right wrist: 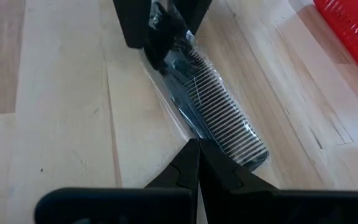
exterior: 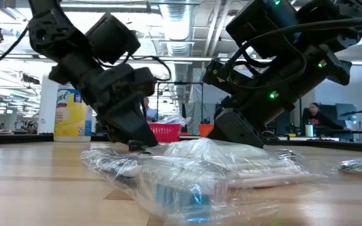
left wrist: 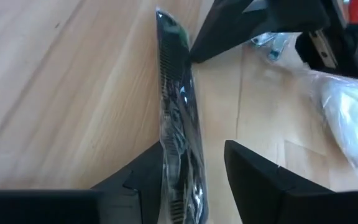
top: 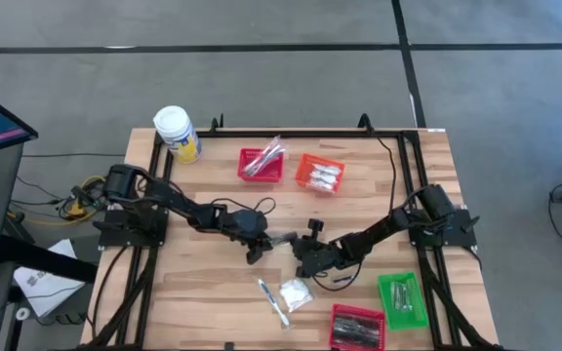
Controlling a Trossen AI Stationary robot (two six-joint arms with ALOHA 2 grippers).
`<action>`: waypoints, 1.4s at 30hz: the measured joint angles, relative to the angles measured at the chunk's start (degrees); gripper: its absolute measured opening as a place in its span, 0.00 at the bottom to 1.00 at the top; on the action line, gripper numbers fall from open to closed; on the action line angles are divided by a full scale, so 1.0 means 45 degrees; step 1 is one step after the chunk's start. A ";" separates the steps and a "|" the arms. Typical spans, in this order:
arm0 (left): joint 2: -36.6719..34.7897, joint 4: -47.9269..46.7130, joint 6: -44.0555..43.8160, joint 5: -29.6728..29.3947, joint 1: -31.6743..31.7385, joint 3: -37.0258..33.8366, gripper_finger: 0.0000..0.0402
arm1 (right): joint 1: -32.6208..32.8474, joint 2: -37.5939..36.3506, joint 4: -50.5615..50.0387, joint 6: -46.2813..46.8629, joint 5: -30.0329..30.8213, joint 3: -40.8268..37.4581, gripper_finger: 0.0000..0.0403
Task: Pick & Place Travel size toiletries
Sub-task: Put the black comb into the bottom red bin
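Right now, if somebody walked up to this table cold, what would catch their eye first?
Probably the two dark arms meeting mid-table over a clear-wrapped black comb. The left gripper straddles one end, fingers either side, while the right gripper sits shut at the other end. Next, the bright baskets: red and orange at the far side, and a green basket near the right arm.

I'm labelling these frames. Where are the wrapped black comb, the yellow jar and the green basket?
wrapped black comb [right wrist: 219, 127]: right wrist view, on its teeth.
yellow jar [top: 177, 133]: high view, on its white lid.
green basket [top: 389, 289]: high view, on its rim.
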 joint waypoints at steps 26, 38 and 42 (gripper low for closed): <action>0.1343 -0.0288 0.0320 0.0368 0.0185 0.1187 0.02 | 0.0179 -0.0076 -0.0036 -0.0338 0.0110 -0.0017 0.03; -0.1104 -0.2041 0.1002 -0.2776 -0.0721 0.0818 0.01 | 0.1761 -0.2408 -0.0273 -0.2273 0.2764 -0.0037 0.32; -0.2078 -0.1936 0.1191 -0.4512 -0.1102 0.0395 0.01 | 0.1943 -0.2698 -0.0551 -0.2348 0.3227 -0.0023 0.40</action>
